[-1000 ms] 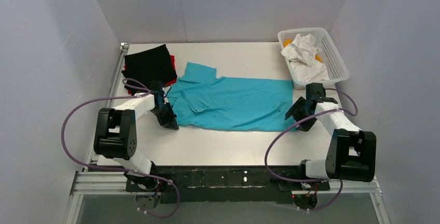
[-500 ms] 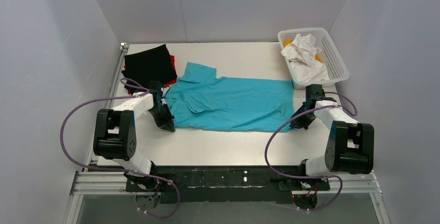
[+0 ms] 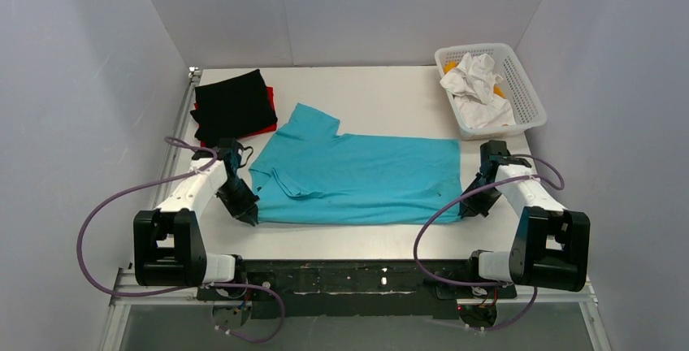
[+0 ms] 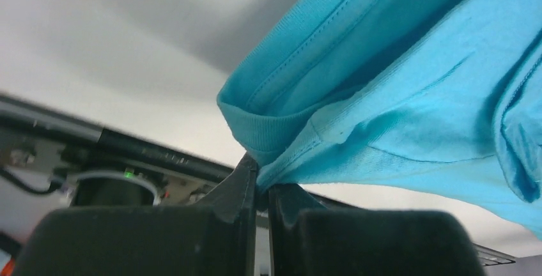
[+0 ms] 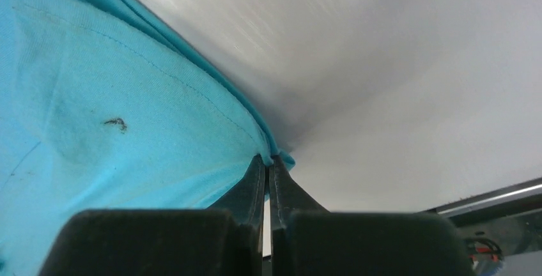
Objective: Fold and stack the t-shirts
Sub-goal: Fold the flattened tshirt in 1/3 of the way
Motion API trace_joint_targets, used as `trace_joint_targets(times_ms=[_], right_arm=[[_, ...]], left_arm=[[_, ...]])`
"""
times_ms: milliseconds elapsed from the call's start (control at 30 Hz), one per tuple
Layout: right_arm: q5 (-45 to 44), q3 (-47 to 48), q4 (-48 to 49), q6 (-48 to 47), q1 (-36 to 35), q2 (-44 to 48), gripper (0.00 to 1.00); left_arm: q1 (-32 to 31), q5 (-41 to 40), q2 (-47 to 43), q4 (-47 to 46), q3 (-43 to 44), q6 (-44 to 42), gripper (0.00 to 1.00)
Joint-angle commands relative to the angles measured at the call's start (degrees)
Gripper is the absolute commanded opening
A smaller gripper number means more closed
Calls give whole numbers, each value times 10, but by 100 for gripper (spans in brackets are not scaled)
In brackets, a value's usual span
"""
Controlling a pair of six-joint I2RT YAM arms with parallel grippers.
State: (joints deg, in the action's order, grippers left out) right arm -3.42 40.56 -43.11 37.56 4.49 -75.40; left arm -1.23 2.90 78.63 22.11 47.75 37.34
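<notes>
A shirt (image 3: 357,176) lay spread on the table (image 3: 382,91). A folded stack (image 3: 236,103) sat behind its left end; a basket (image 3: 524,97) stood at the far right corner, cloths (image 3: 475,83) in it.

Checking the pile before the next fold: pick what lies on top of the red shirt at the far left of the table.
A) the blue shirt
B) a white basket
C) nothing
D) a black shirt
D: the black shirt lies folded over the red shirt, so that only a strip of red shows along its edge.
</notes>
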Motion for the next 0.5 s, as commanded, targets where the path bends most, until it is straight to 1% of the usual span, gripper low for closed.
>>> trace_joint_targets(times_ms=[0, 100, 133, 167, 200, 233, 267, 300, 333, 367, 400, 467], right_arm=[[-3, -22, -71, -14, 3, 16, 1], [11, -29, -86, 1, 3, 30, 1], [6, -28, -91, 8, 4, 36, 1], [-2, -25, -96, 13, 4, 45, 5], [-8, -23, -103, 15, 3, 53, 15], [-14, -17, -111, 16, 4, 61, 25], [-22, -9, -122, 17, 3, 69, 34], [-29, 2, -131, 16, 4, 79, 42], [-36, 15, -141, 15, 3, 91, 56], [-39, 27, -149, 10, 4, 105, 67], [-37, 41, -152, 4, 4, 119, 74], [-22, 64, -149, -17, 1, 153, 79]], left_arm=[[3, -36, -10, 182, -32, 41, 0], [3, -63, 0, 227, -42, 55, 0], [3, -67, 3, 236, -43, 58, 3], [3, -68, 3, 244, -44, 59, 22], [3, -70, -2, 250, -41, 61, 31], [3, -71, -13, 256, -36, 62, 38], [3, -70, -29, 261, -29, 62, 52], [3, -70, -51, 268, -23, 63, 76], [3, -68, -77, 273, -16, 64, 95], [3, -62, -104, 277, -7, 63, 98], [3, -55, -129, 280, 5, 60, 98], [3, -20, -168, 274, 33, 53, 98]])
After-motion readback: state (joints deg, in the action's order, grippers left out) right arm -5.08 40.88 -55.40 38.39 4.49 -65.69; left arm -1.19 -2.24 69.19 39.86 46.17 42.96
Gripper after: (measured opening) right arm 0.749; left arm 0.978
